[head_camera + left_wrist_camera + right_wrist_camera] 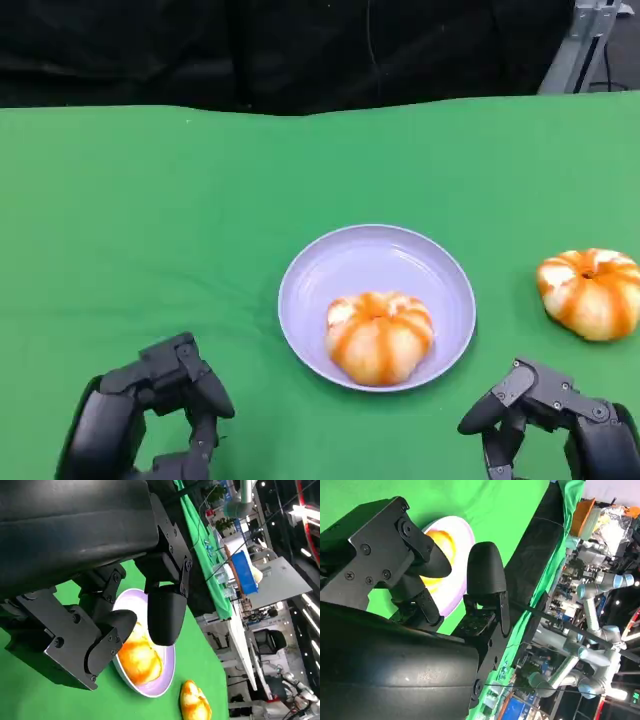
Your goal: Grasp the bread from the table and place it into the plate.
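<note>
A pale lilac plate (330, 270) sits in the middle of the green table, and one orange-and-white striped bread (379, 335) lies in its near half. A second bread (591, 291) of the same kind lies on the cloth at the far right. My left hand (160, 410) hovers at the lower left, fingers closed, holding nothing. My right hand (550, 415) is at the lower right, just in front of the second bread, also holding nothing. The left wrist view shows the plate (167, 672), the bread (140, 660) in it and the second bread (195, 702). The right wrist view shows the plate (457, 580).
The green cloth (150, 230) covers the whole table, with bare cloth left of the plate. A black backdrop runs behind the far edge, and a metal stand (585, 45) rises at the back right. Other tables and robot arms (590, 630) stand beyond.
</note>
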Available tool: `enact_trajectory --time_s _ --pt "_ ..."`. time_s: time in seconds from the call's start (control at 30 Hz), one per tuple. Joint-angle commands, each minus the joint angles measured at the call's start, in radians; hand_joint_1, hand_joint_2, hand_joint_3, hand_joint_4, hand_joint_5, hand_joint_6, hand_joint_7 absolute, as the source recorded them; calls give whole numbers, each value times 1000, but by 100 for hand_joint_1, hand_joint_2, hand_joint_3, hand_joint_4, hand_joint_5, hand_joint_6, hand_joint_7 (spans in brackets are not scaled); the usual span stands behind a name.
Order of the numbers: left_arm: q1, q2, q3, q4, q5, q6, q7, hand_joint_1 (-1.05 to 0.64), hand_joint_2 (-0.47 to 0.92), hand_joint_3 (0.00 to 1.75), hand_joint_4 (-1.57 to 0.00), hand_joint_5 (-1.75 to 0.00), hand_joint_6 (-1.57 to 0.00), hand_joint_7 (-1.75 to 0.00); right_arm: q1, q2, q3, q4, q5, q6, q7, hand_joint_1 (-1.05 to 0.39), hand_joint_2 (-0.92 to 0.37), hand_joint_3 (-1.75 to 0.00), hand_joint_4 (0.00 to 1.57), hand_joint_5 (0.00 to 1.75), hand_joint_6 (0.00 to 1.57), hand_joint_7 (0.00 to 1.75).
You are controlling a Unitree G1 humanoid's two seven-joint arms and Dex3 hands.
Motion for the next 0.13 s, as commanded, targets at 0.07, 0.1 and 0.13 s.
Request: enact_trajectory --time_s 0.07,0.1,0.13 --pt "-19 7 10 13 -7 -11 -11 6 36 142 -81 -174 -76 -159 4 -11 -6 4 9 -18 1 2 -38 -128 87 173 81 132" --pt "-22 8 11 13 -6 -9 -10 7 36 142 -81 -174 -77 -159 4 -11 -6 4 10 -17 2 3 -38 -128 87 173 81 132" --pt "-23 8 12 11 -4 -4 -8 7 36 143 -81 -174 -77 -159 4 -11 -5 3 10 -17 2 3 -38 -128 87 172 81 132"
